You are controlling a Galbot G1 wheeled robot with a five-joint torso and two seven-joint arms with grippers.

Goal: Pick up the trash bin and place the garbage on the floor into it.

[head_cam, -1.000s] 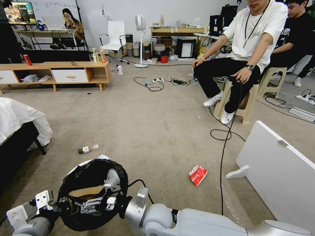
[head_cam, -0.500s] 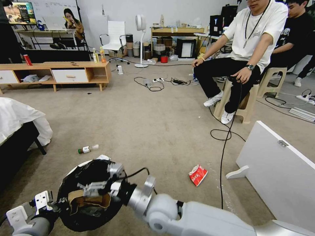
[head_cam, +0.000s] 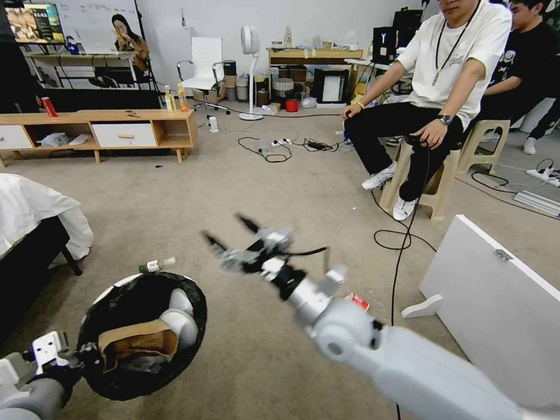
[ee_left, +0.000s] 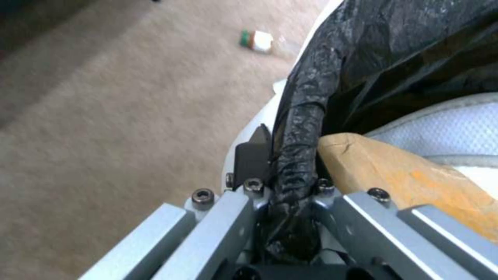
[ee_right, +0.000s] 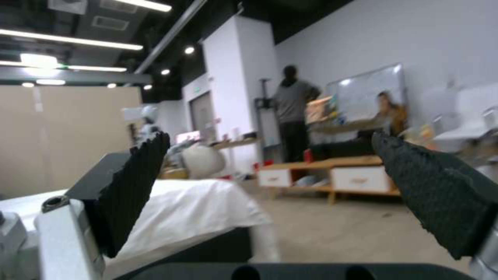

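Trash bin (head_cam: 143, 335), with a brown paper bag (head_cam: 139, 343) inside, hangs at lower left, its black-lined rim clenched in the left gripper (ee_left: 290, 186). A small bottle (head_cam: 156, 265) lies on the floor (head_cam: 245, 175) just beyond. To the right, the right gripper (head_cam: 228, 230) is raised, fingers spread and empty, near a red packet (head_cam: 359, 301).

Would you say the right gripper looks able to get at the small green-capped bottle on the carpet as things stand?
Probably yes. The right gripper is open and empty, raised above bare floor. The bottle lies in the open just beyond the trash bin, which the left gripper holds by its rim.
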